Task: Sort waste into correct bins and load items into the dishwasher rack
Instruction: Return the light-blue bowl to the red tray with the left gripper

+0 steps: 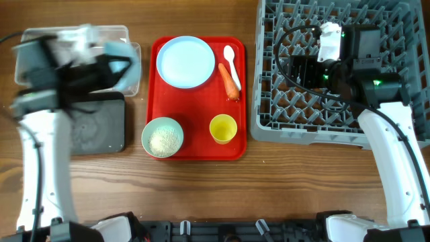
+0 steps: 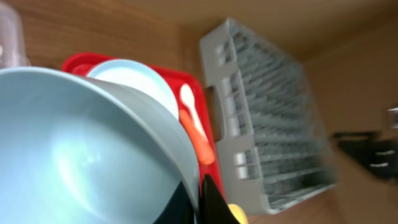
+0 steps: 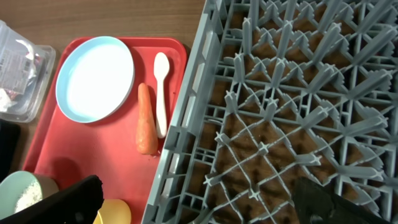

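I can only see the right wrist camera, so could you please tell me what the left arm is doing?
Observer: The left gripper is shut on the pale blue bowl, holding it above the clear tub at the table's far left.
Operator: Thank you. Is anything in that bowl?
Observer: The left wrist view is blurred, but it shows nothing inside the bowl.
Operator: And the yellow cup, which I only glimpse?
Observer: In the overhead view, the yellow cup stands upright on the red tray, apart from the pale green bowl.
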`<action>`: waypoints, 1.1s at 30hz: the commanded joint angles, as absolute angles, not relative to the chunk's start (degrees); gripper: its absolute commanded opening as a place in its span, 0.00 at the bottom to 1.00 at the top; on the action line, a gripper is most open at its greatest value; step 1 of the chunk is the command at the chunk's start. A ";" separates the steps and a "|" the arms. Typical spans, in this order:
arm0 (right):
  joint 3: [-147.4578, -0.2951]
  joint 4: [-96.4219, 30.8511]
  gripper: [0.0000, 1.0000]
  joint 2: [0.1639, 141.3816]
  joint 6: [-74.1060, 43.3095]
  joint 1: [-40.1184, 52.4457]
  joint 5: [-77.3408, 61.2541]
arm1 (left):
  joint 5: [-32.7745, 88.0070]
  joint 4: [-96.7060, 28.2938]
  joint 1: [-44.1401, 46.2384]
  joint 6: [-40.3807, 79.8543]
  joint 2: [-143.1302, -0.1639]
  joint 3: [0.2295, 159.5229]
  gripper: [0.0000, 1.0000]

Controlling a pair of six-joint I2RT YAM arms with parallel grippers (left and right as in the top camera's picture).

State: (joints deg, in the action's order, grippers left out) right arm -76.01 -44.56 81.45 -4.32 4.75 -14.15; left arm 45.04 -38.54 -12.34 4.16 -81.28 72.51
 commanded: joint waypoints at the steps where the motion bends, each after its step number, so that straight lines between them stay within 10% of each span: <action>1: -77.25 -44.42 1.00 82.19 -4.89 4.58 -14.90 | 16.01 -37.10 2.20 8.40 -84.51 72.27 0.04; 10: -77.25 -44.66 1.00 82.19 -4.89 4.60 -14.90 | -1.17 -34.57 22.92 8.16 -101.67 72.29 0.04; 25: -77.25 -44.86 1.00 82.19 -4.89 4.58 -14.90 | -2.90 -38.26 29.47 8.19 -107.70 72.27 0.04; 26: -77.25 -44.86 1.00 82.19 -4.89 4.58 -14.90 | -2.90 -38.44 29.47 8.19 -107.68 72.29 0.07; 29: -77.25 -44.84 1.00 82.19 -4.86 4.58 -14.90 | -2.92 -40.62 29.15 9.37 -106.45 73.54 0.81; 33: -77.25 -44.64 1.00 82.19 -4.89 4.58 -14.90 | -2.92 -49.28 28.80 12.49 -103.68 80.86 0.93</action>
State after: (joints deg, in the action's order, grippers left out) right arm -76.01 -44.77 81.45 -4.32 4.75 -14.15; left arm -2.13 -44.21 29.34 9.04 -107.02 73.82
